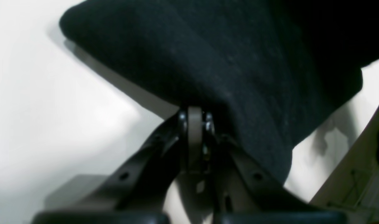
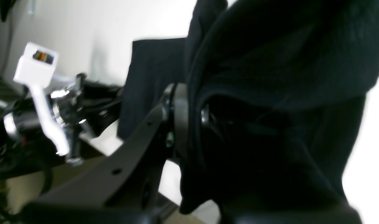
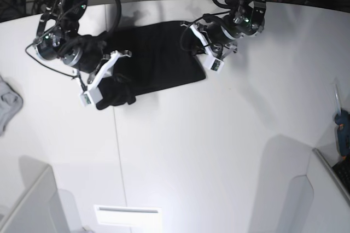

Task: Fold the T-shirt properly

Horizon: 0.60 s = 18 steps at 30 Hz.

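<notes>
The T-shirt (image 3: 156, 60), black, lies toward twelve o'clock on the white table (image 3: 219, 151). My left fingers (image 1: 195, 124) pinch its three o'clock edge; my right fingers (image 2: 189, 118) clamp its bunched nine o'clock end.

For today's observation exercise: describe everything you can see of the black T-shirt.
The T-shirt is plain black, of soft knit-looking cloth, partly folded and lying on the far side of the white table. The left gripper is shut on one edge and the right gripper on a bunched, lifted edge. No print shows.
</notes>
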Motion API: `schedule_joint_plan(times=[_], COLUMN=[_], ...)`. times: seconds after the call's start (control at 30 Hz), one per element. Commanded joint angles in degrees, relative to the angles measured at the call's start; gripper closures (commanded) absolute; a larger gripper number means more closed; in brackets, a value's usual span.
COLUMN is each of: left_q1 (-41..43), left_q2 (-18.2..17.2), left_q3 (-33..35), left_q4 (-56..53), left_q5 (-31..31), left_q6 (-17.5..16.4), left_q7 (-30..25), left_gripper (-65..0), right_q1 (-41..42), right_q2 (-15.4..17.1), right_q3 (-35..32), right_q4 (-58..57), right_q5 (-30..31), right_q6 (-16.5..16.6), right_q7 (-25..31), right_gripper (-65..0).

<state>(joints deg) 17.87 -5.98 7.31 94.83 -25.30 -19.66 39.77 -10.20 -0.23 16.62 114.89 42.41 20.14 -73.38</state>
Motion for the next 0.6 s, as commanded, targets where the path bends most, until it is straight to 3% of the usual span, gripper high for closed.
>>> schedule_joint_plan(times=[0.0,0.13,0.43,0.57], left_q1=[-0.68,-2.44,-6.48,-8.77], left_q2=[0.66,2.07,4.35,5.67], left_q3=[0.29,0.64,0.73,2.05], left_q4=[0.43,-1.95,-5.73,-5.73], left_q5=[0.55,0.11,0.11,0.11], left_q6=[0.01,0.1,0.1,0.1], left_q7=[0.8,0.8,0.89,4.67], left_gripper=[0.0,0.0,0.0,0.0], right_q1=[0.75,1.01,2.59,3.21], right_q2=[0.71,2.12,2.47,2.38], right_q3=[1.71,5.66,5.93,5.93], right_q4=[0.76,0.76,0.76,0.76], right_q5=[1.41,1.59,1.59,1.59], right_q6=[-0.05,0.12,0.21,0.21], right_q7=[0.81,-1.56,-1.82,-2.0], right_gripper=[0.0,0.0,0.0,0.0])
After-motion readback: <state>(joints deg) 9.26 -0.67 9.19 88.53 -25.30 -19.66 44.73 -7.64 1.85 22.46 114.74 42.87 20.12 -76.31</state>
